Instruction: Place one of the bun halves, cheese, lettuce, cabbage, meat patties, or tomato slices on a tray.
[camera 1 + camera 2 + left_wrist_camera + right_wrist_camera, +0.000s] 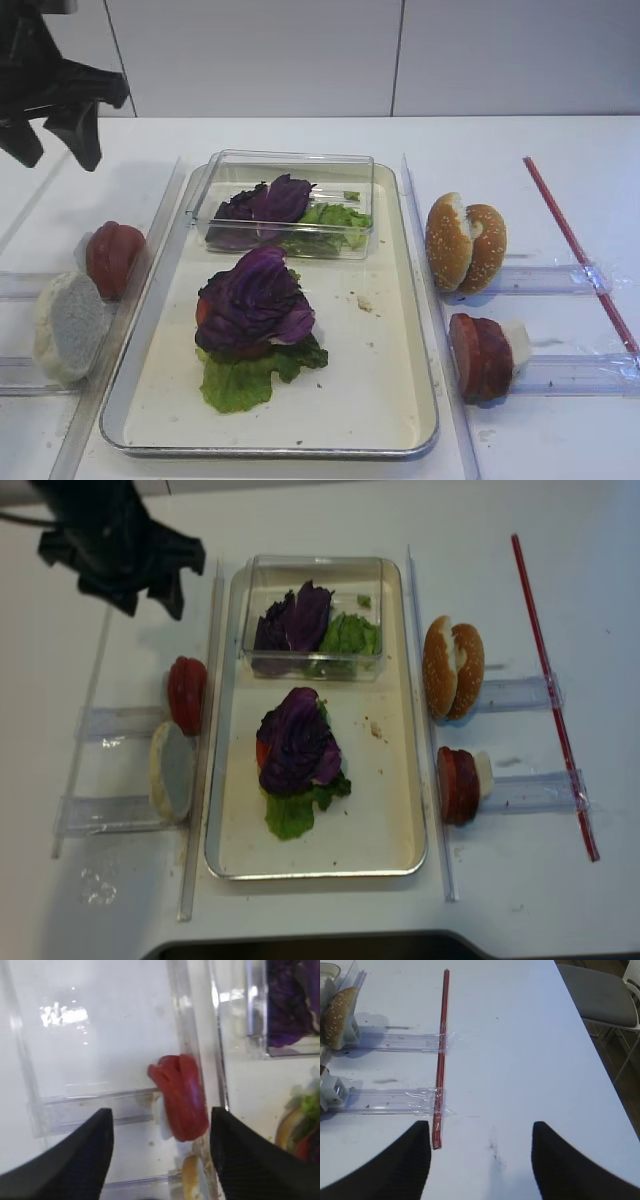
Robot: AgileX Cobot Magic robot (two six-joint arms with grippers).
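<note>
On the cream tray lies a stack: purple cabbage on top of green lettuce, with a red slice showing between them. Tomato slices and a bun half stand on edge left of the tray. Right of it stand two bun halves and dark meat patties. My left gripper hangs open, high over the table's back left. In the left wrist view it looks down on the tomato slices, empty. My right gripper is open over bare table.
A clear plastic box with more cabbage and lettuce sits at the tray's far end. Clear plastic rails run along both sides of the tray. A red stick is taped across the right holders. A chair stands beyond the table's edge.
</note>
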